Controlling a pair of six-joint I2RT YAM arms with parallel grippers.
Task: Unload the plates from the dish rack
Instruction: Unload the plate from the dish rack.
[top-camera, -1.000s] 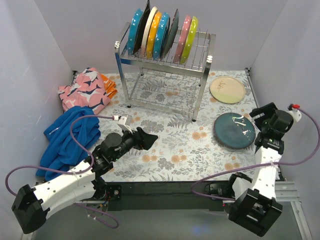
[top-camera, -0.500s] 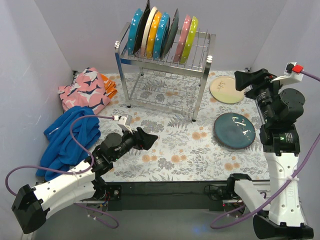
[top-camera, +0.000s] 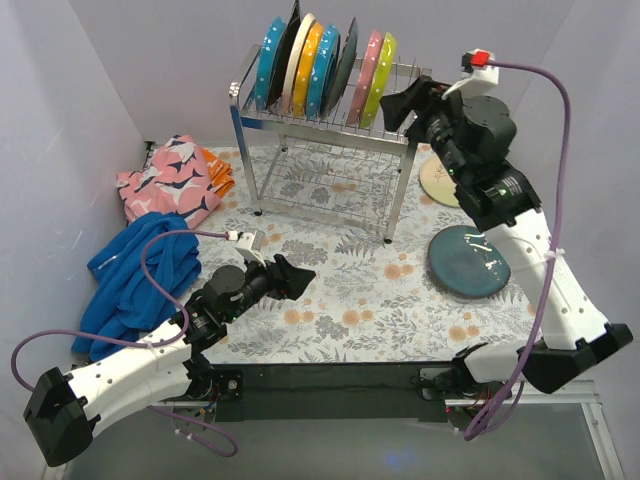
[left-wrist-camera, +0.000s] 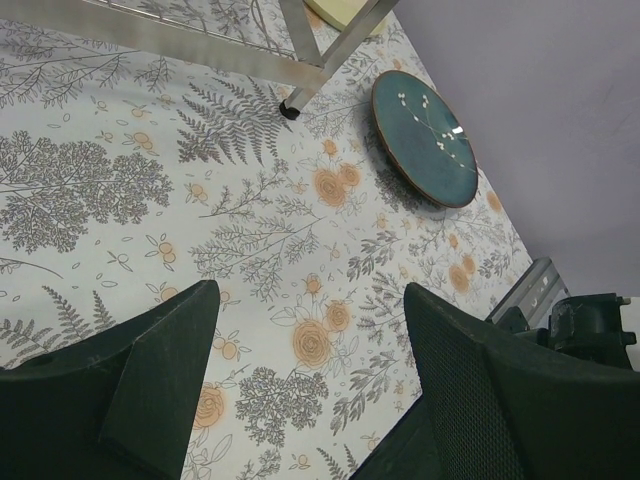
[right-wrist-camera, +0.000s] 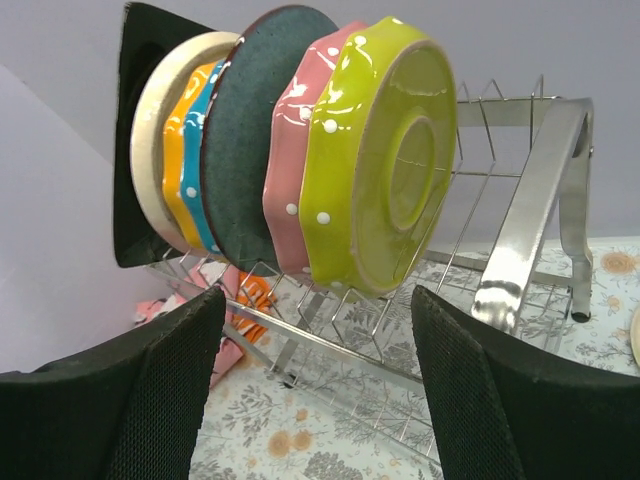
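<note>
The chrome dish rack (top-camera: 330, 140) stands at the back with several plates upright on its top tier. The lime green plate (top-camera: 380, 78) is at the right end, the pink plate (top-camera: 366, 72) beside it. My right gripper (top-camera: 398, 108) is open and empty, raised just right of the lime green plate (right-wrist-camera: 380, 150), apart from it. The right wrist view also shows the pink plate (right-wrist-camera: 292, 150) and the rack (right-wrist-camera: 520, 240). A cream plate (top-camera: 450, 182) and a dark teal plate (top-camera: 468, 262) lie on the table. My left gripper (top-camera: 298, 276) is open and empty over the tablecloth.
A blue cloth (top-camera: 135, 280) and a pink patterned cloth (top-camera: 170, 180) lie at the left. Grey walls close in the left, back and right sides. The dark teal plate (left-wrist-camera: 425, 140) and a rack leg (left-wrist-camera: 310, 70) show in the left wrist view.
My right arm has swung up and left, from beside the teal plate to next to the lime green plate at the rack's right end. The left arm has not moved.
</note>
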